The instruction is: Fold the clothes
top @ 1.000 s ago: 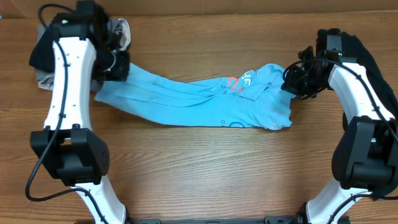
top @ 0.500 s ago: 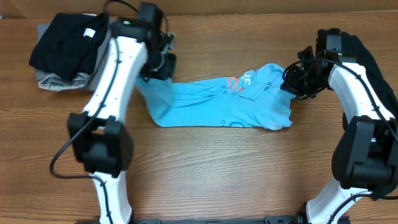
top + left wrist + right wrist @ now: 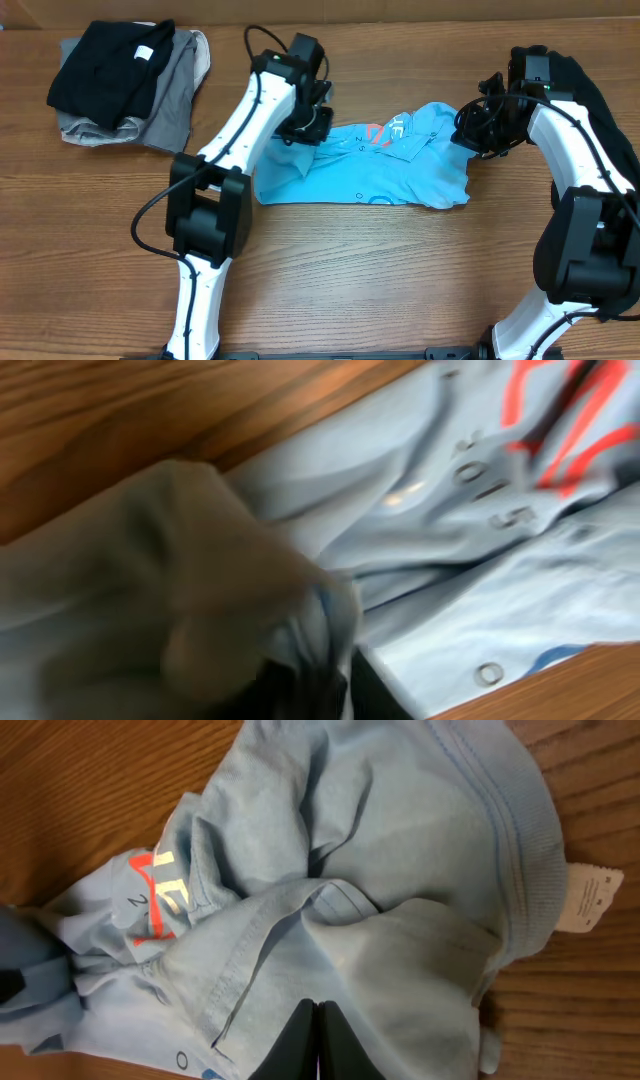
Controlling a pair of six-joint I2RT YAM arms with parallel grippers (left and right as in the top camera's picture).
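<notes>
Clamping one blue T-shirt (image 3: 400, 165): right gripper (image 3: 316, 1038); left gripper (image 3: 305, 128) unclear; two garments (image 3: 110, 70) piled.

Your light blue T-shirt (image 3: 400, 170) lies bunched on the worktop (image 3: 400, 270), left tool (image 3: 302, 130) over its left end, right tool (image 3: 468, 132) at its right edge; grips unclear from above. Black and grey clothes (image 3: 115, 80) sit piled together.

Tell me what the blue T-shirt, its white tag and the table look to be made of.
Light blue T-shirt: soft matte knit, likely cotton jersey; it creases and has a ribbed collar.
White tag: thin printed label, woven or papery, unclear.
Table: wood or wood-look laminate; grain lines, slight sheen.
</notes>
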